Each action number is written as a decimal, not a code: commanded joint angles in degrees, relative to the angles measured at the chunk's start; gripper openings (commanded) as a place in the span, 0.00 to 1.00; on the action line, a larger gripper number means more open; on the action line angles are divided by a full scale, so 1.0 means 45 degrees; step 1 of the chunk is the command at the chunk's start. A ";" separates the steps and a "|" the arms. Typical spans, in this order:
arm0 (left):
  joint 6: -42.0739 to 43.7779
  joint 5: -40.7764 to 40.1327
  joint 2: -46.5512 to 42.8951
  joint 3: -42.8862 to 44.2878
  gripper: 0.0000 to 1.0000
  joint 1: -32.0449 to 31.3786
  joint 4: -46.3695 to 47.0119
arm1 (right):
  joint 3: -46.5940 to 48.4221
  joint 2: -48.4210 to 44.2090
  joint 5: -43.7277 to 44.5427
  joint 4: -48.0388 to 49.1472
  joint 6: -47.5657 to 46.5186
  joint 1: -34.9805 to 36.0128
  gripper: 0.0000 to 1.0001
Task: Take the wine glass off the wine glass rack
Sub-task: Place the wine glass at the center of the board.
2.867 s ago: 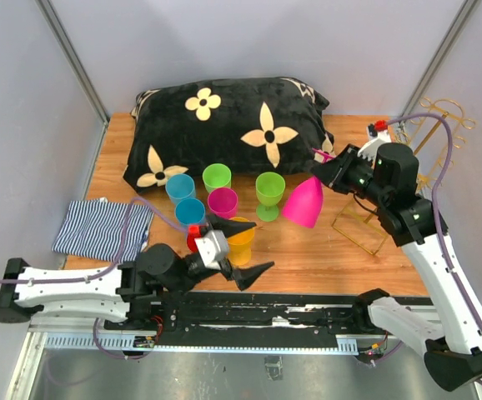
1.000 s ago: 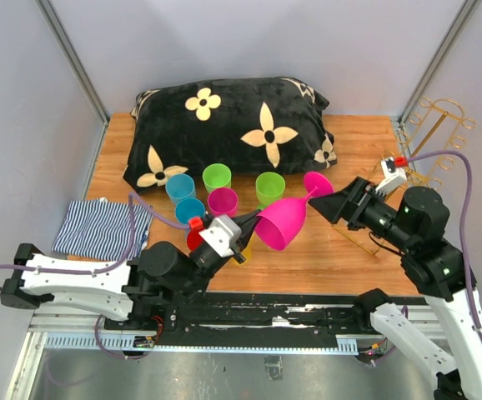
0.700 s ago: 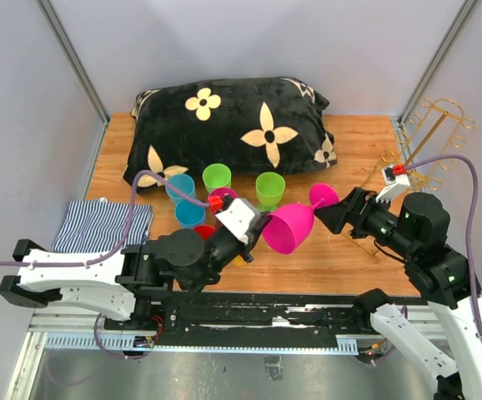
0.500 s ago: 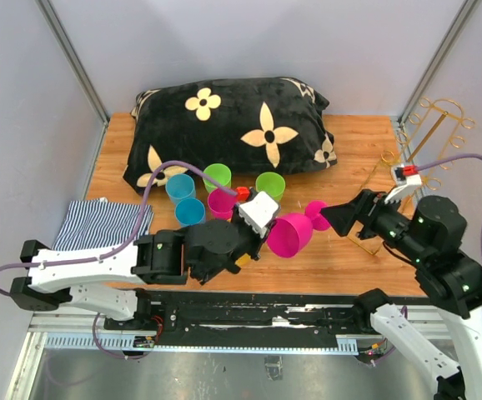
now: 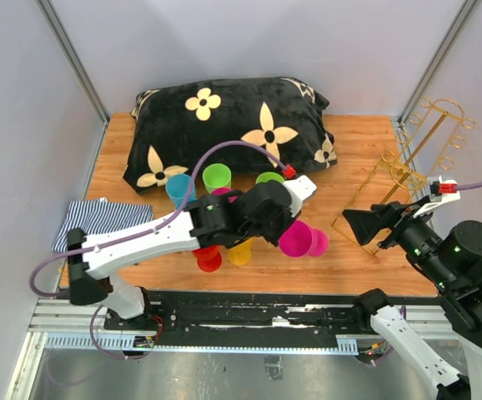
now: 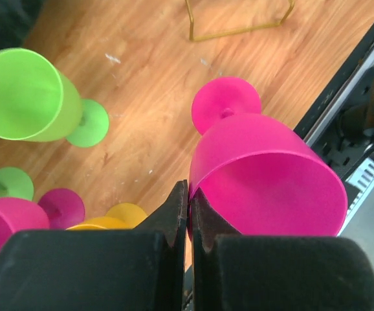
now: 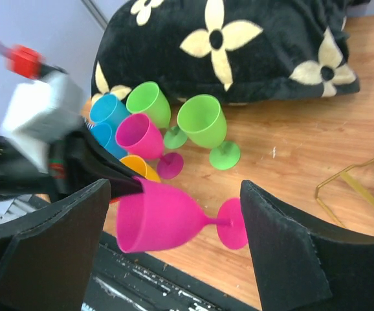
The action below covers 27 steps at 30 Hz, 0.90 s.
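Observation:
The pink wine glass (image 5: 295, 239) is held on its side well above the table, off the gold wire wine glass rack (image 5: 400, 172), which stands at the right. My left gripper (image 5: 281, 227) is shut on the glass's rim. In the left wrist view its fingers (image 6: 174, 214) pinch the rim of the bowl (image 6: 264, 175), and the foot (image 6: 226, 103) points away. My right gripper (image 5: 359, 225) stands open to the right of the foot, apart from it. In the right wrist view the glass (image 7: 167, 217) hangs between that gripper's wide fingers (image 7: 284, 246) without touching them.
Several coloured glasses stand left of the held one: green (image 5: 217, 177), blue (image 5: 178, 187), yellow (image 5: 239, 252) and red (image 5: 208, 260). A black flowered pillow (image 5: 224, 125) lies at the back. A striped cloth (image 5: 95, 221) lies at the left. The rack's base wire (image 7: 355, 178) runs close to my right gripper.
My right gripper brought the glass from the rack toward the middle and let go of its stem. My left gripper closed on the rim. The right arm drew back to the right.

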 commanded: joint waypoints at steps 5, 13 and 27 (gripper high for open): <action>0.0176 0.2806 0.2161 0.0896 0.00 0.1347 -0.2016 | 0.1300 -0.0012 0.0814 -0.0348 -0.1163 0.0220 0.82; 0.0348 0.2464 0.3544 0.1544 0.01 0.2320 -0.3066 | 0.0848 -0.0266 0.1095 -0.0325 -0.1182 0.0221 0.82; 0.0768 0.1784 0.4282 0.2907 0.17 0.3050 -0.4184 | 0.0467 -0.0328 0.1234 -0.0321 -0.1323 0.0218 0.82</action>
